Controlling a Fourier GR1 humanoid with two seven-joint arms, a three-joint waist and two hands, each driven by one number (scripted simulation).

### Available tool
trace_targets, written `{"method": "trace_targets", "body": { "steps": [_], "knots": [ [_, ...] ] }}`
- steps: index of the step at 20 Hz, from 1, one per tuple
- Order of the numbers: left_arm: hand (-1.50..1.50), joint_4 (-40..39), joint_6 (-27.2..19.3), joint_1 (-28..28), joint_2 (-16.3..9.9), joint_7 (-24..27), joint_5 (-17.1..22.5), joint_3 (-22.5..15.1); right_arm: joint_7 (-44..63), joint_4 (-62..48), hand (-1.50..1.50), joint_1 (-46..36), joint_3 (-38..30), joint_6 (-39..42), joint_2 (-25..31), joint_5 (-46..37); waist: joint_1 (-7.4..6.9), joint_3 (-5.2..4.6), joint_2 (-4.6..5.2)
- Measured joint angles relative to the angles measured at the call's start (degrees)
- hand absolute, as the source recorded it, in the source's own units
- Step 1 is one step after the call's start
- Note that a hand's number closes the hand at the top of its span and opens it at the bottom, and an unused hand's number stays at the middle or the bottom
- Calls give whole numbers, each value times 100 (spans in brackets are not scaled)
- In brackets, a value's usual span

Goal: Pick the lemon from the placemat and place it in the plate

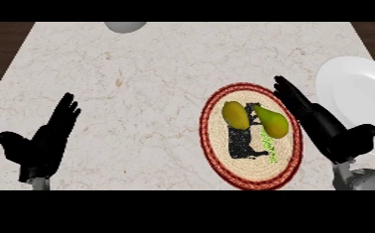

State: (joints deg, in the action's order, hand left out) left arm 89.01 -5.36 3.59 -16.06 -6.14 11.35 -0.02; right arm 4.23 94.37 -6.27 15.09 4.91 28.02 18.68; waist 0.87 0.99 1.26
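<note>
A yellow lemon (235,115) lies on the round woven placemat (250,172) with a red rim, right of centre. Beside the lemon on its right lies a yellow-green pear (273,121). The white plate (351,95) sits at the right edge, partly cut off. My right hand (322,123) is open, fingers straight, over the mat's right rim between the pear and the plate, touching neither fruit. My left hand (45,138) rests open at the lower left, fingers up.
A grey rounded object (125,26) shows at the counter's far edge, top left of centre. The marble counter (147,88) spreads wide between the two hands. Dark wood shows at both top corners.
</note>
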Motion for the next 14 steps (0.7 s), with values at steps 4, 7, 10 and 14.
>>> {"method": "trace_targets", "body": {
  "steps": [4, 7, 10, 14],
  "knots": [
    [0, -85, 2, -356, -79, -55, -176, -60, -231, -577, 150, -698, 1, 899, -122, 476, -195, -51, -20],
    [0, -103, 38, -607, -146, -97, -297, -152, -508, -654, 150, -1337, 45, 1562, 34, 463, -342, -73, -42],
    [0, -171, 82, -808, -129, -230, -307, -230, -1206, -1075, -150, -1690, -174, 1495, 65, -40, -373, -78, -24],
    [0, -315, 70, -1106, -65, -340, -358, -294, -2511, -2288, -150, -1819, -304, 2022, -188, -150, -393, -68, 28]
  ]
}}
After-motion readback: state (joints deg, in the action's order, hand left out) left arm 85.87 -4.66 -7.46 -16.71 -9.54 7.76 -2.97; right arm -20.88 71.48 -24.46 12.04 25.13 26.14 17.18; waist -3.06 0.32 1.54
